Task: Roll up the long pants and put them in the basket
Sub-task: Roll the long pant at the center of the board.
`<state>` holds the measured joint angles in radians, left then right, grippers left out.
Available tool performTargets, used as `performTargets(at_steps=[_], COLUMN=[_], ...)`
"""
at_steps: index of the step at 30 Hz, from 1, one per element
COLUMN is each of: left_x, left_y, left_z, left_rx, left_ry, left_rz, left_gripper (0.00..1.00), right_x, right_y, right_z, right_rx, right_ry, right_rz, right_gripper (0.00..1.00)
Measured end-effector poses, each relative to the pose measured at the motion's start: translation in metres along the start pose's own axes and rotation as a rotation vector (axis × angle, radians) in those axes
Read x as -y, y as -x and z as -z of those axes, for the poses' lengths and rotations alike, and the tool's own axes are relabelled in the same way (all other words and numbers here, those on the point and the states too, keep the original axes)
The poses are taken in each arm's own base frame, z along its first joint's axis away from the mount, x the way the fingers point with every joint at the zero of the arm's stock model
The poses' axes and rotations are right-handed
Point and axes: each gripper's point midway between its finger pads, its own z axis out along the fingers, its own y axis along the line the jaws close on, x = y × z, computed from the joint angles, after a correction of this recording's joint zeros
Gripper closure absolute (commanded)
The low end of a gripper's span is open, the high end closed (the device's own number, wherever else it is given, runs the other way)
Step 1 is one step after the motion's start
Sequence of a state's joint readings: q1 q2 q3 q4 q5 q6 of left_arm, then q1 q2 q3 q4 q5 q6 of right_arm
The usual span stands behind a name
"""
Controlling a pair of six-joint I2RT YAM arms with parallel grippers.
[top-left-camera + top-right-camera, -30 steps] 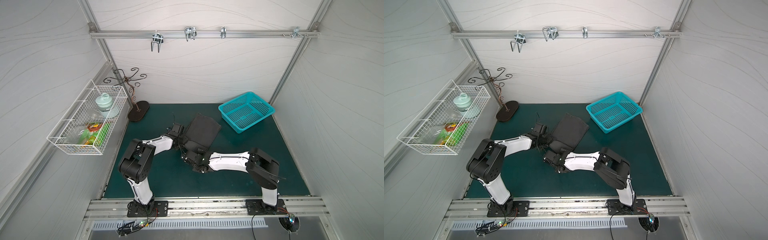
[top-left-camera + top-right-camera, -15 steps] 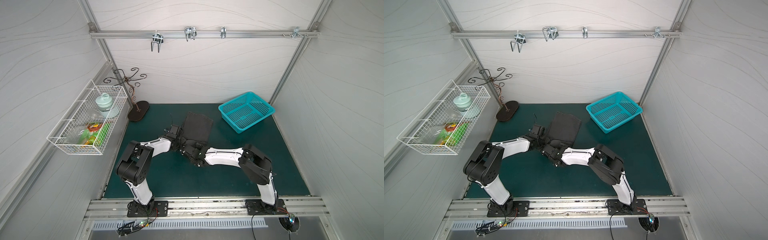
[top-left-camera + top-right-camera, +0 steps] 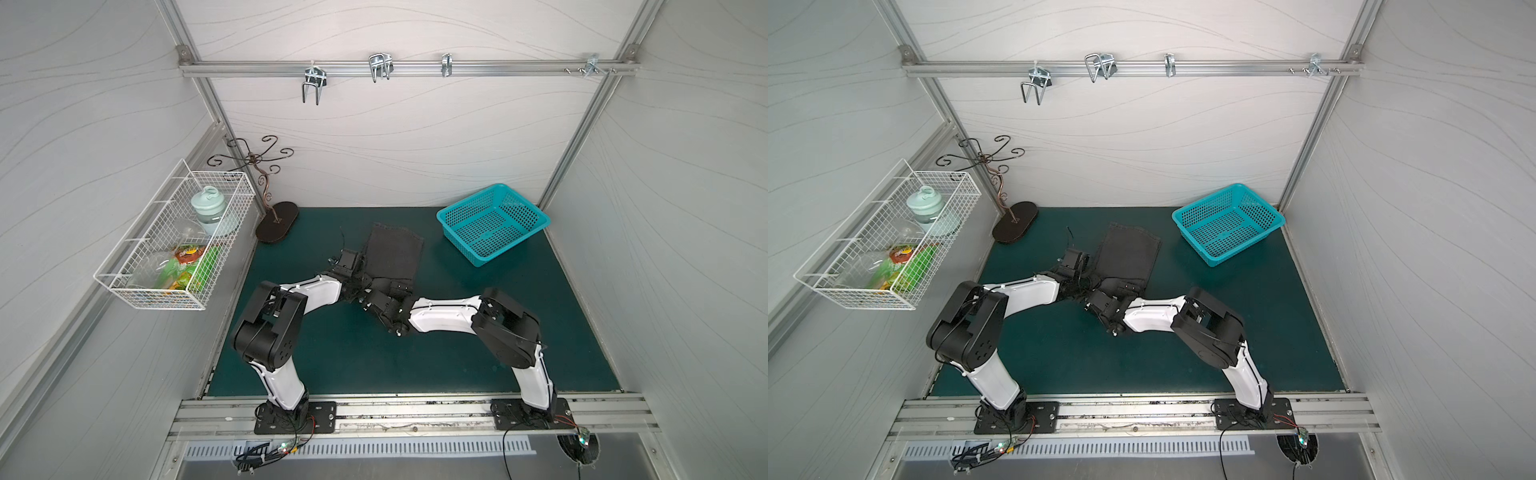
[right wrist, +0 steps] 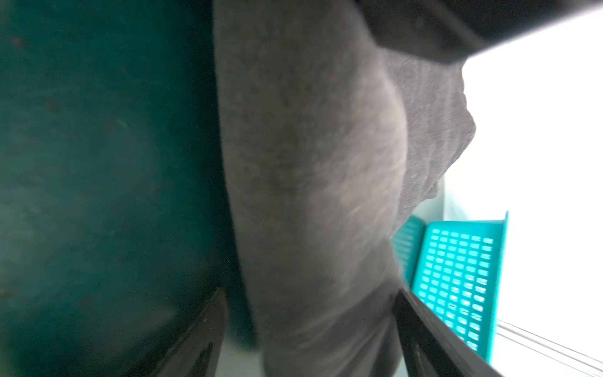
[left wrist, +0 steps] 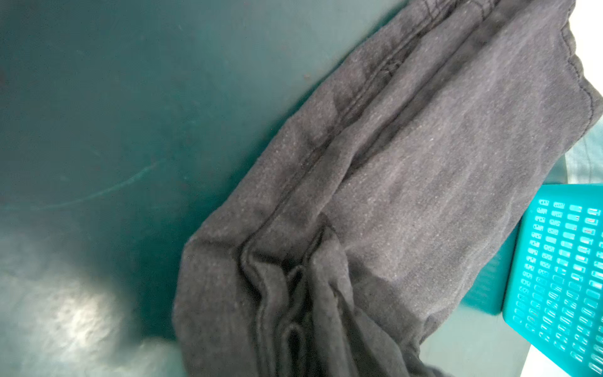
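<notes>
Right gripper (image 4: 310, 293) stands wide, one dark finger on either side of the rolled near end of the long pants (image 3: 395, 253), dark charcoal-grey denim-like trousers. The left gripper (image 3: 358, 284) meets that same end from the robot's left, but its grip is hidden and I cannot tell its state. Both arms are equally near. From the grippers the flat unrolled cloth runs lengthwise toward the back wall, leaning slightly to the robot's right. The roll lies crosswise, so the next push likely goes away from the robot.

Counted, largest first:
- one dark green table mat (image 3: 332, 353)
- two arms
- one pair of pants, mid-mat
- one white wire wall basket (image 3: 149, 291)
- one teal perforated plastic basket (image 3: 457, 240)
- one curly metal stand (image 3: 276, 222)
</notes>
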<state>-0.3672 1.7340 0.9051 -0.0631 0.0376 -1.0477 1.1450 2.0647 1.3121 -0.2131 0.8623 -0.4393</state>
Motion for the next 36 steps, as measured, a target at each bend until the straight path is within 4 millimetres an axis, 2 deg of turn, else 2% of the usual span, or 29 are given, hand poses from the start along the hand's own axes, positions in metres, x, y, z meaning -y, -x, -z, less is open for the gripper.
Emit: performTargets(at_steps=[2,3,11,20,23,27,30,33,36], left_x=[0.001,0.001,0.004,0.004,0.004,0.006,0.008,0.008,0.008], left_y=[-0.002,-0.003,-0.008,-0.008,-0.006,-0.006,-0.007,-0.007,-0.008], left_z=[0.0,0.0,-0.001,0.0,-0.001,-0.002,-0.002,-0.002,-0.002], left_rx=[-0.009,-0.014,-0.045,-0.052,-0.05,-0.056,-0.062,-0.066,-0.07], left_ry=[-0.004,-0.007,-0.02,-0.025,-0.033,-0.042,-0.051,-0.054,-0.055], left_rz=[-0.002,-0.004,-0.012,-0.018,-0.013,-0.012,-0.01,-0.006,-0.004], left_gripper=[1.0,1.0,1.0,1.0,1.0,1.0,1.0,1.0,1.0], right_x=[-0.002,-0.002,-0.002,0.012,0.014,0.006,0.002,0.0,-0.003], right_y=[0.002,0.002,0.002,-0.009,-0.011,-0.016,-0.019,-0.019,-0.018], right_z=[0.004,0.005,0.012,-0.004,-0.009,-0.016,-0.02,-0.019,-0.018], right_rx=[0.005,0.006,-0.002,-0.047,-0.05,-0.059,-0.067,-0.067,-0.068], right_ry=[-0.024,-0.039,-0.093,-0.092,-0.068,-0.006,0.023,0.044,0.08], right_rz=[0.011,0.016,0.036,-0.007,-0.019,-0.032,-0.032,-0.038,-0.039], right_gripper=[0.09,0.02,0.01,0.04,0.19,0.56,0.77,0.94,1.0])
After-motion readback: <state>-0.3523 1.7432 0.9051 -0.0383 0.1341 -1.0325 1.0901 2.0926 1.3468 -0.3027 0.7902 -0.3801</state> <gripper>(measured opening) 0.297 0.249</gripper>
